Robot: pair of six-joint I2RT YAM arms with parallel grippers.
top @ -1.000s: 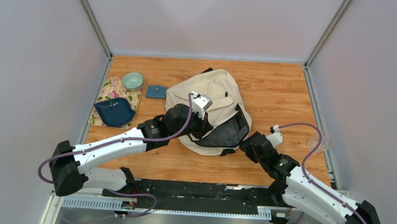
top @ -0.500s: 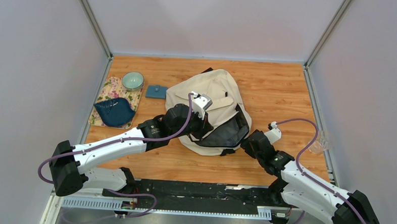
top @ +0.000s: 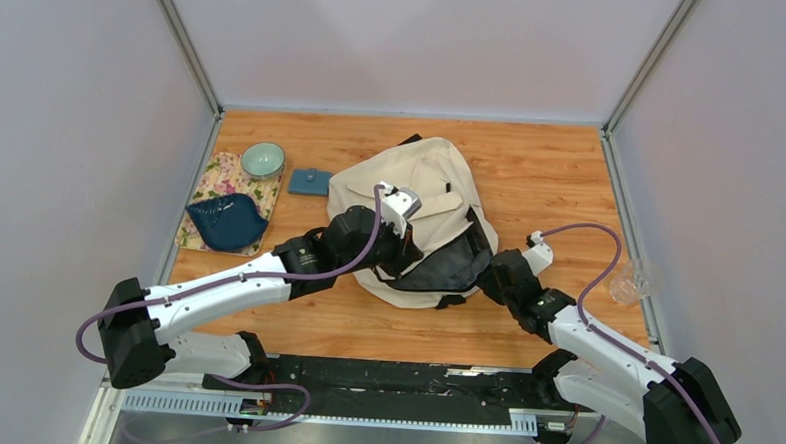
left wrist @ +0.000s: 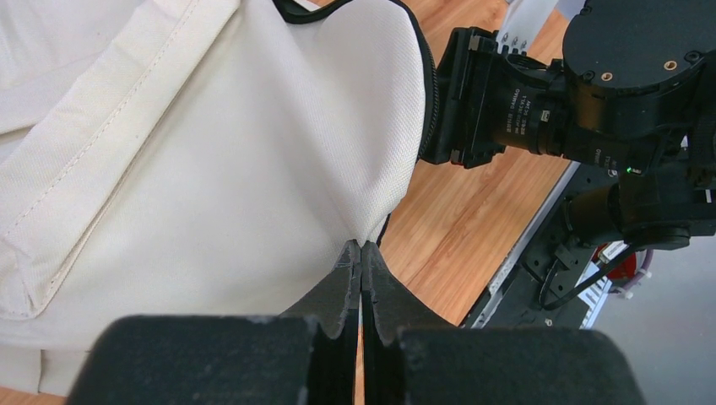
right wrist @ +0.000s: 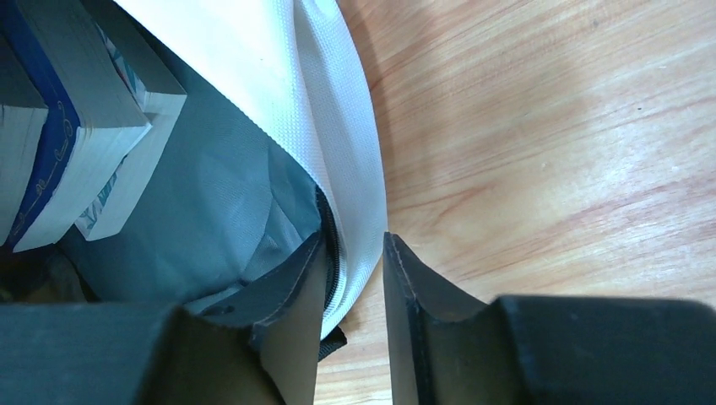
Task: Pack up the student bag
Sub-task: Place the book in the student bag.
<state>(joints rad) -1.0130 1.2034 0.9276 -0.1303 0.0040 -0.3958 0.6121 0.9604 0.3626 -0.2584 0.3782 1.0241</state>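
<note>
The student bag (top: 421, 183), cream fabric with a dark open mouth, lies mid-table. My left gripper (top: 401, 254) is shut on a fold of its cream cloth (left wrist: 211, 152) at the mouth's near-left edge; in the left wrist view the gripper (left wrist: 361, 246) pinches the fabric at its tips. My right gripper (top: 487, 274) is at the mouth's right end. In the right wrist view the right gripper (right wrist: 353, 240) stands open astride the bag's zippered rim (right wrist: 338, 152), one finger inside against the grey lining (right wrist: 211, 202), one outside over the wood. Books (right wrist: 67, 126) lie inside the bag.
A small blue pouch (top: 310, 182) lies left of the bag. A green bowl (top: 263, 159) and a dark blue dish (top: 227, 222) sit on a flowered cloth (top: 211, 179) at the far left. A clear cup (top: 628, 285) stands by the right wall.
The right arm has moved slightly toward the back at the bag's rim and its jaws have narrowed around the edge. The left gripper has held still on the cloth.
</note>
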